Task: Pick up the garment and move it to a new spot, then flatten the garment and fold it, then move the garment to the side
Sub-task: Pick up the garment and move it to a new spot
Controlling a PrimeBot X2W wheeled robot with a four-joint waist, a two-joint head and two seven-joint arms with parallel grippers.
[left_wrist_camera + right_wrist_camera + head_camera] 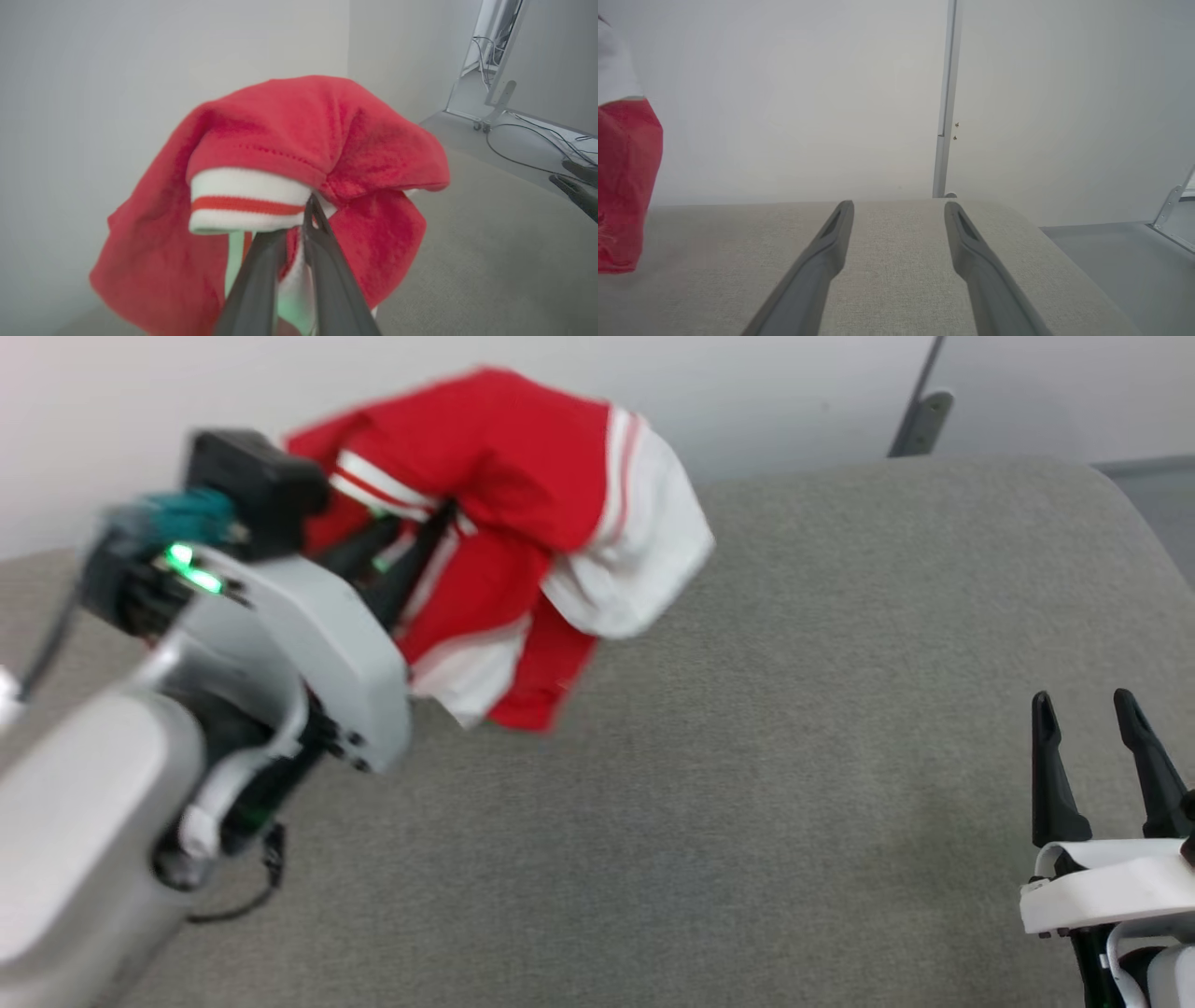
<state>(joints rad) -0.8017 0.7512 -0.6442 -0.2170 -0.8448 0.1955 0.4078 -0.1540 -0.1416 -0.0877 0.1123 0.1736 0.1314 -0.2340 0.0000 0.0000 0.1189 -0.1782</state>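
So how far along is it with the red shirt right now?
Pickup looks done: the left claw is shut on the garment, which hangs bunched above the grey padded surface. The carry to a new spot is in hand. Flattening, folding and moving it aside are left; the right claw is open and idle.

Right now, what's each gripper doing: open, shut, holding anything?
Left gripper: shut on the garment.
Right gripper: open, holding nothing.
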